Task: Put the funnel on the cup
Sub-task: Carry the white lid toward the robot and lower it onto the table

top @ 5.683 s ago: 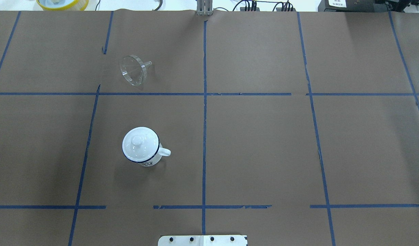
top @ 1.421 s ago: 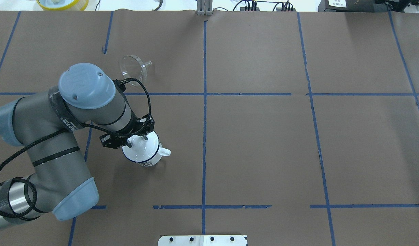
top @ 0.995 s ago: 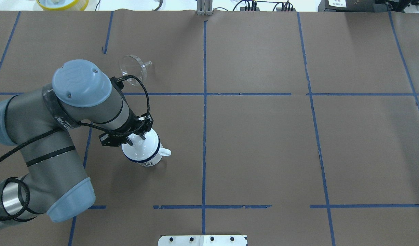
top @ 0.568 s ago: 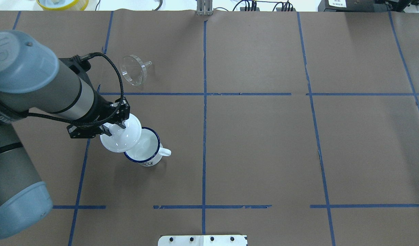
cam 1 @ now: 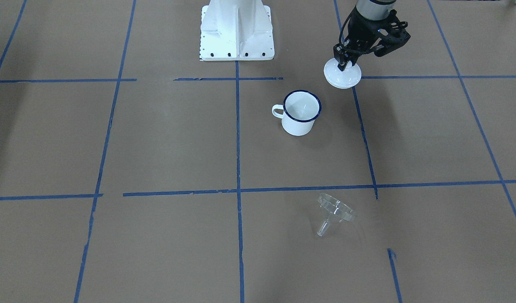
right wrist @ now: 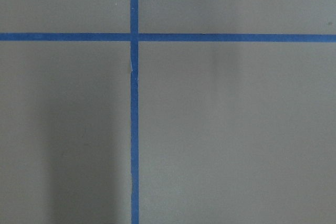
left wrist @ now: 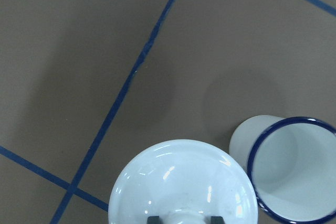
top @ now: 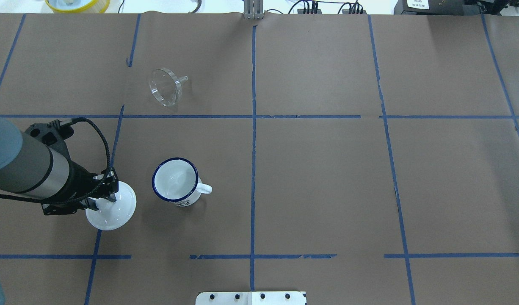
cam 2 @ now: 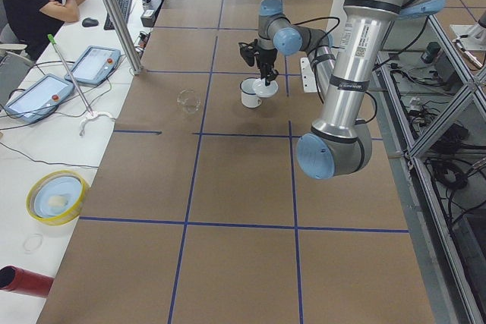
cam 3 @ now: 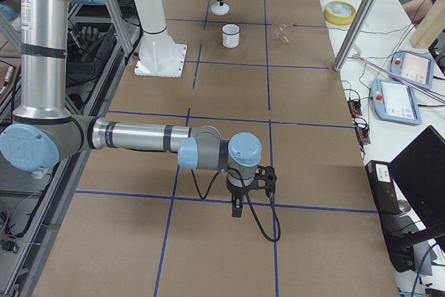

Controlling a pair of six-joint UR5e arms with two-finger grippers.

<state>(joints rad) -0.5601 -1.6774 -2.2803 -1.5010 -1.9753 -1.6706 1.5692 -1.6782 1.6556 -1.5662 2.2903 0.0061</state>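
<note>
The funnel lies on its side upper left in the overhead view, stem pointing right, well above the cup. The nearer left gripper clamps the lid beside the cup. Whether the right gripper is open, I cannot tell.

The table is covered in brown paper, marked into squares by blue tape; the cup stands upright left of centre; the funnel lies on its side at upper left, well apart from it; a white base plate sits at bottom centre.
</note>
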